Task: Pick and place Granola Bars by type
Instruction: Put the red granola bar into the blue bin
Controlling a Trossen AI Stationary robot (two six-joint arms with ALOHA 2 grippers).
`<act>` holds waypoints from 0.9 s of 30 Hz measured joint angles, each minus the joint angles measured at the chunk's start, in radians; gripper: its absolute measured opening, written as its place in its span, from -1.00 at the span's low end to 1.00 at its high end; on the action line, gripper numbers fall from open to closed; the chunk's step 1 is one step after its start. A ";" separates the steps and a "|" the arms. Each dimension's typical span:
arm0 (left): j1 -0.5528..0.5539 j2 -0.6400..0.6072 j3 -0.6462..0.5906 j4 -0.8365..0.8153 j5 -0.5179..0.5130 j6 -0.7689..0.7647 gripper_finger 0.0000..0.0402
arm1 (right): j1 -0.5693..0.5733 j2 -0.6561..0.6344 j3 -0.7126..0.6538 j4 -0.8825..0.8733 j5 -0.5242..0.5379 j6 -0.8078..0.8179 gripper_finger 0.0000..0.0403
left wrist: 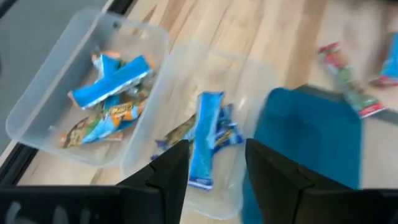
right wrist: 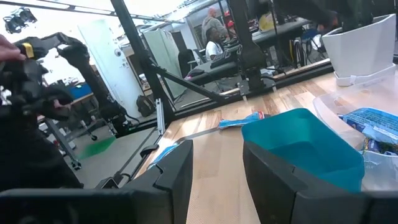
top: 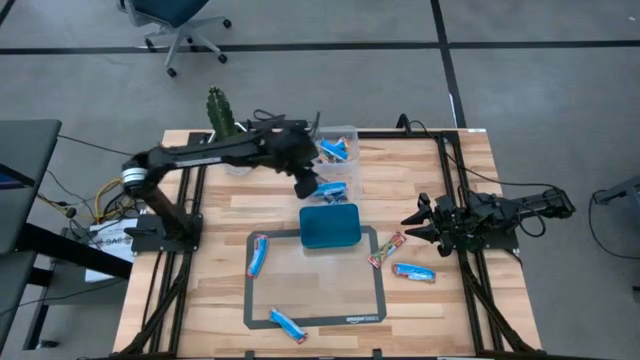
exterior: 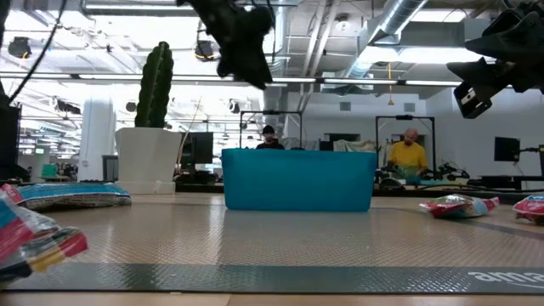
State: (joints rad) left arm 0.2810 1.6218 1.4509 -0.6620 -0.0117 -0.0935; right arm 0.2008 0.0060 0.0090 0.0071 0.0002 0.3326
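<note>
Granola Bars [top: 413,271] lie scattered on the mat [top: 372,305], printed "amazon robotics", around the teal tray [top: 330,227]; others fill two clear bins [top: 345,132] at upper centre. Left gripper [top: 306,186] hovers there, jaws apart, empty. Right gripper [top: 418,221] waits at right, jaws apart.

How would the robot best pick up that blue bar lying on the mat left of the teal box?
Probably from straight above: the blue bar lies flat on the mat with nothing touching it. An end effector would pinch across its narrow middle, fingers on the two long edges.
</note>
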 joint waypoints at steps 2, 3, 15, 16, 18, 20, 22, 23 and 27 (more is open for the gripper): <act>-0.011 -0.064 -0.061 0.056 0.005 -0.003 -0.24 | 0.000 0.000 0.000 0.000 0.000 0.000 -0.34; -0.015 -0.100 -0.100 0.097 0.005 -0.004 -0.24 | 0.000 0.000 0.000 0.000 0.000 0.000 -0.34; -0.085 -0.525 -0.697 0.430 0.006 -0.515 -0.24 | 0.000 0.000 0.000 0.000 0.000 0.000 -0.33; -0.092 -0.557 -0.732 0.417 0.005 -0.567 -0.24 | 0.000 0.000 0.000 0.000 0.000 0.000 -0.33; -0.108 -0.609 -0.788 0.373 0.000 -0.660 -0.24 | 0.000 0.000 0.000 0.000 0.000 0.000 -0.34; -0.126 -0.652 -0.829 0.307 -0.004 -0.746 -0.24 | 0.000 0.000 0.000 0.000 0.000 0.000 -0.34; -0.145 -0.686 -0.860 0.242 -0.004 -0.823 -0.24 | 0.000 0.000 0.000 0.000 0.000 0.000 -0.34; -0.155 -0.696 -0.871 0.196 -0.004 -0.856 -0.24 | 0.000 0.000 0.000 0.000 0.000 0.000 -0.33; -0.197 -0.717 -0.885 0.020 -0.010 -0.961 -0.24 | 0.000 0.000 0.000 0.000 0.000 0.000 -0.34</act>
State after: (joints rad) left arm 0.0843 0.9052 0.5663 -0.6421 -0.0221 -1.0545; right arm 0.2006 0.0063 0.0090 0.0072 0.0002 0.3325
